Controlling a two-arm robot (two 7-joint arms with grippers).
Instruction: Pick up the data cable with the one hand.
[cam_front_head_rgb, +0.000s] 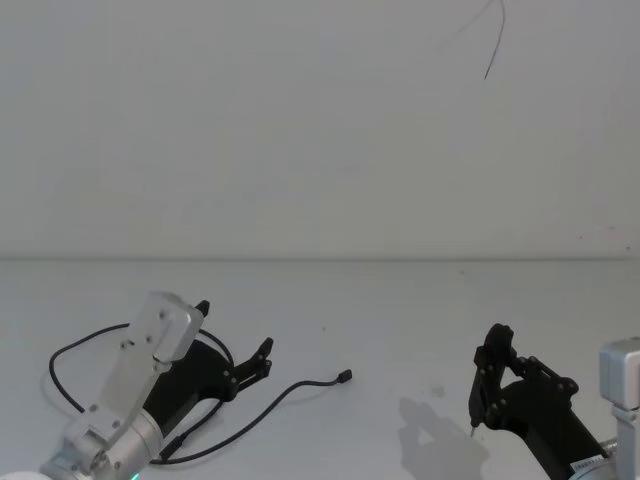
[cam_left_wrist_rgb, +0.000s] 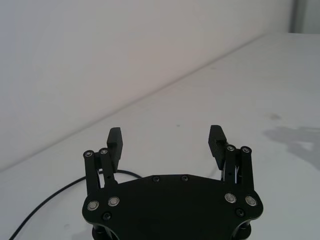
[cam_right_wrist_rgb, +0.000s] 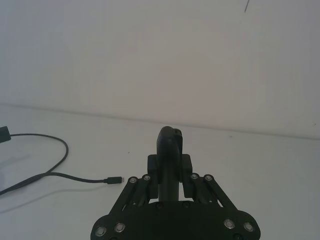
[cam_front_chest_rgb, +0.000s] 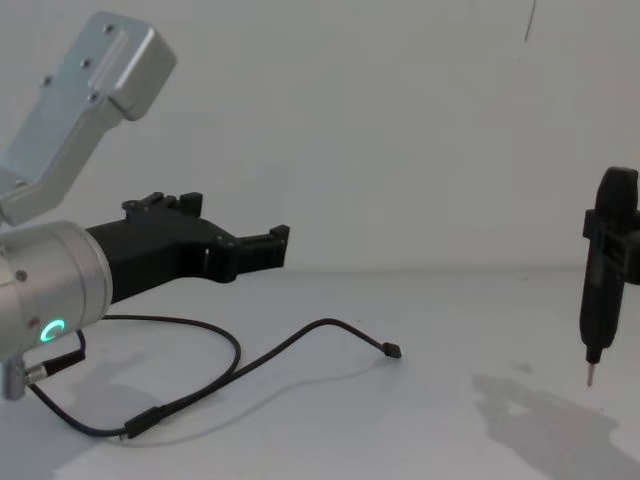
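Data cable (cam_front_head_rgb: 285, 393) passes just below the left claw (cam_front_head_rgb: 235, 330), which hangs open and empty, then trails toward 3 o'clock across the surface (cam_front_head_rgb: 400, 320), so I'd drop straight, straddle 1 strand and pinch, while the right claw (cam_front_head_rgb: 497, 362) idles at 3 o'clock, clamping a pen tool (cam_front_head_rgb: 478, 405).

I log: one white counter (cam_front_head_rgb: 400, 300), faintly smudged; one plain pale wall (cam_front_head_rgb: 250, 120) behind; one thin dark strand (cam_front_head_rgb: 495, 50) hanging high on it.

Black data cable (cam_front_head_rgb: 312, 382) on a plain white table (cam_front_head_rgb: 400, 300); black left gripper (cam_front_head_rgb: 234, 327), silver wrist (cam_front_chest_rgb: 45, 285), green ring light (cam_front_chest_rgb: 50, 329); right gripper (cam_right_wrist_rgb: 170, 169) and pen tool (cam_front_chest_rgb: 598, 300) black too.
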